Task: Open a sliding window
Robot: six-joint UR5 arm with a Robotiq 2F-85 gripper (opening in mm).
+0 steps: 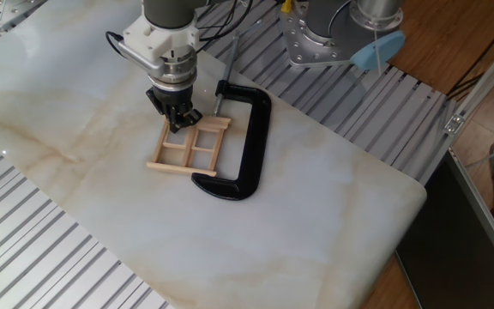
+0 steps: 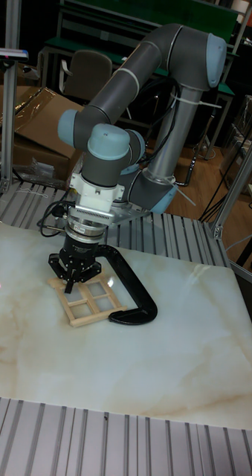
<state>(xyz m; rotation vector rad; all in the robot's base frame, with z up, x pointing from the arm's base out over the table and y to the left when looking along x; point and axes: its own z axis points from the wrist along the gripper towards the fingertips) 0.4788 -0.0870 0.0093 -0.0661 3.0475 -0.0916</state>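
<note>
The sliding window point(image 1: 192, 148) is a small pale-wood frame with crossbars, lying flat on the marble tabletop point(image 1: 316, 197). The tall fixed view shows the window point(image 2: 91, 297) just left of the clamp. My gripper point(image 1: 179, 123) points straight down over the window's far-left corner, its black fingers drawn together into a narrow tip at the top rail. From the tall fixed view the gripper point(image 2: 70, 283) covers the window's upper-left corner. Whether the tip touches the wood I cannot tell.
A black metal C-clamp point(image 1: 245, 142) lies against the window's right side, its screw rod point(image 1: 223, 77) pointing toward the back. Ribbed metal rails point(image 1: 50, 257) border the marble slab. The arm's base point(image 1: 316, 39) stands at the back; the table edge drops off at right.
</note>
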